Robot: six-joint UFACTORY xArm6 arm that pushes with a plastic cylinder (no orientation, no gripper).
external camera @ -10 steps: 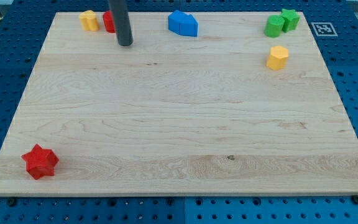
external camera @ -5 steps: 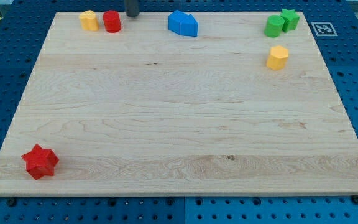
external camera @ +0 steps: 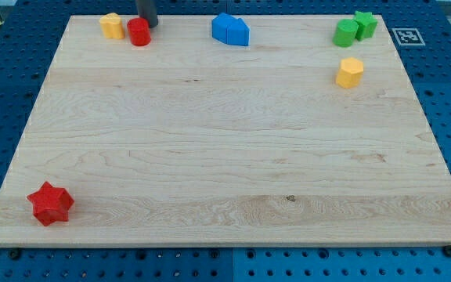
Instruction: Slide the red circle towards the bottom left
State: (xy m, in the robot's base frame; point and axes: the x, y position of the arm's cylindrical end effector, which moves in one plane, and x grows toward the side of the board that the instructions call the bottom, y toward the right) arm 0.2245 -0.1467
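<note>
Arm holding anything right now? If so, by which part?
Nothing is held; the arm ends in a bare rod. My tip sits at the upper right edge of the red circle, apparently touching it.

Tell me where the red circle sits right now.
The red circle sits near the board's top edge toward the view's left, just right of the yellow block, with my tip right at its upper right side.

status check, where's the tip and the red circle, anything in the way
My tip at the view's top, against the red circle on its upper right. Yellow block just left of it. Path to bottom left open; red star sits there.
</note>
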